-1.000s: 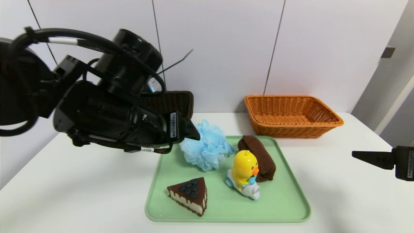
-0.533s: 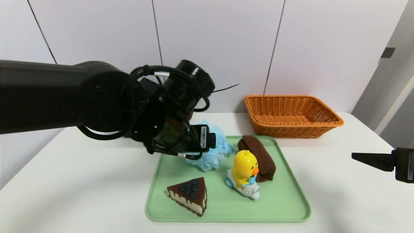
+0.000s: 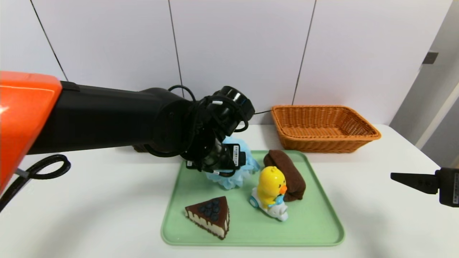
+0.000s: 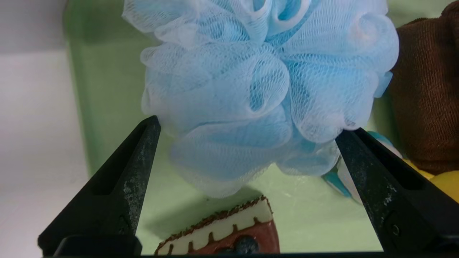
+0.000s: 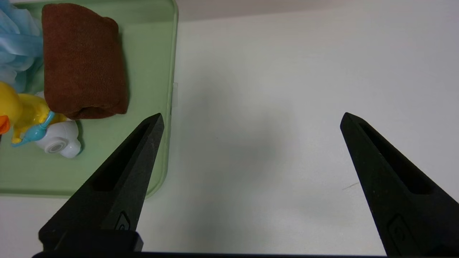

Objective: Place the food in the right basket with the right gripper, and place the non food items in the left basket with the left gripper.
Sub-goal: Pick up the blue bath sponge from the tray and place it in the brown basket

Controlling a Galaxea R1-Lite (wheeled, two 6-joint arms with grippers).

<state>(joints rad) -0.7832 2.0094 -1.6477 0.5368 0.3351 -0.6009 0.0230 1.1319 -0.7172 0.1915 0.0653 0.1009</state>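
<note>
On the tray (image 3: 322,229), the cake slice (image 3: 211,216) lies before the bath pouf (image 3: 238,175), left of the toy duck (image 3: 271,188); 1 basket (image 3: 330,143) stands behind, right.

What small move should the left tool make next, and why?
I'd probably ease the left tool down a little around the blue mesh puff before closing. Its fingers stand open on either side of the puff's near part, and most of the puff lies beyond the tips, so a slight shift toward its middle may help too.
</note>
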